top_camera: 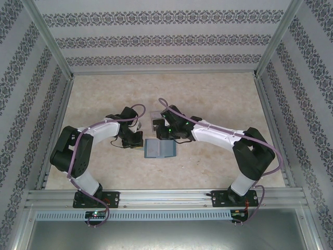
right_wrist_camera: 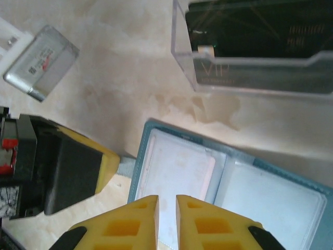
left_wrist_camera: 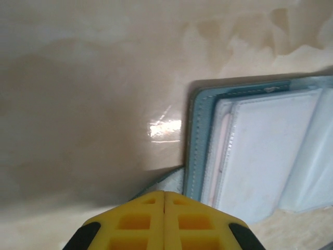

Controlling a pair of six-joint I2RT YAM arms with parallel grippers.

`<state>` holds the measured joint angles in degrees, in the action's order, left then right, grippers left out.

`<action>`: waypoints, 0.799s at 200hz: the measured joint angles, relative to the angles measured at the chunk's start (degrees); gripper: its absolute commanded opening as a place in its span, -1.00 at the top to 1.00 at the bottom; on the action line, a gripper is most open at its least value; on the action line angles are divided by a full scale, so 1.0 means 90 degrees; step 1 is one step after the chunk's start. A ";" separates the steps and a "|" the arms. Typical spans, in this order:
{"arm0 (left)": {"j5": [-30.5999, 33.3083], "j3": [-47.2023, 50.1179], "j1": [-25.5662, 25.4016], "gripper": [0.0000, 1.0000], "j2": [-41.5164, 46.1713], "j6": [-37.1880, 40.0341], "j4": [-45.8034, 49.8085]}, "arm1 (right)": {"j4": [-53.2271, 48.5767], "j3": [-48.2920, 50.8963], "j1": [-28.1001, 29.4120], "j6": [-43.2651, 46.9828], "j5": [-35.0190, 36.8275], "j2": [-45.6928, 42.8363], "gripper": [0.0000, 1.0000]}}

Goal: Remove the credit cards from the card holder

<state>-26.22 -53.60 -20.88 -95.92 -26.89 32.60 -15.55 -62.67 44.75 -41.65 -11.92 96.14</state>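
Note:
The teal-blue card holder [top_camera: 159, 149] lies open on the table, its two pocket panels [right_wrist_camera: 270, 198] facing up. A pale pinkish credit card [right_wrist_camera: 182, 166] sits in the left pocket, its edge also seen from the left wrist [left_wrist_camera: 225, 135]. Dark credit cards [right_wrist_camera: 250, 31] lie in the clear plastic tray [right_wrist_camera: 182, 52] beyond it. My left gripper [left_wrist_camera: 164, 194] is shut, its tips over the holder's short strap tab [left_wrist_camera: 169, 181] at the left edge. My right gripper [right_wrist_camera: 166, 199] hovers well above the holder's far edge, jaws a narrow gap apart with nothing seen between them.
A small silver-grey rectangular camera is mounted on the left arm's wrist. Both arms meet at mid-table [top_camera: 151, 136], with patterned walls and metal frame rails [top_camera: 57, 120] around the beige tabletop.

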 measured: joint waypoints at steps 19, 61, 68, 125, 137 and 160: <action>0.0053 0.0002 0.0000 0.89 -0.0117 0.0000 -0.0005 | 0.0104 0.0141 0.0005 -0.0299 -0.0134 0.0002 0.65; 0.0061 0.0049 0.0000 0.89 -0.0148 -0.0002 -0.0032 | 0.0345 0.0168 0.0134 -0.0780 -0.0321 0.0034 0.58; 0.0058 0.0056 0.0002 0.89 -0.0146 -0.0002 -0.0041 | 0.0401 0.0168 0.0160 -0.0852 -0.0367 0.0075 0.57; -0.0075 0.0170 0.0044 0.89 -0.0090 -0.0005 -0.0185 | 0.0595 0.0148 0.0357 -0.1258 -0.0631 0.0648 0.46; -0.0080 0.0192 0.0044 0.89 -0.0080 -0.0005 -0.0206 | 0.0595 0.0090 0.0410 -0.1304 -0.0668 0.0772 0.45; -0.0083 0.0236 0.0044 0.89 -0.0046 -0.0007 -0.0260 | 0.0617 -0.0063 0.0476 -0.1384 -0.0763 0.0991 0.41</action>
<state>-26.96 -51.48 -20.49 -96.33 -26.96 30.26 -10.00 -63.24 49.04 -54.11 -18.79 105.06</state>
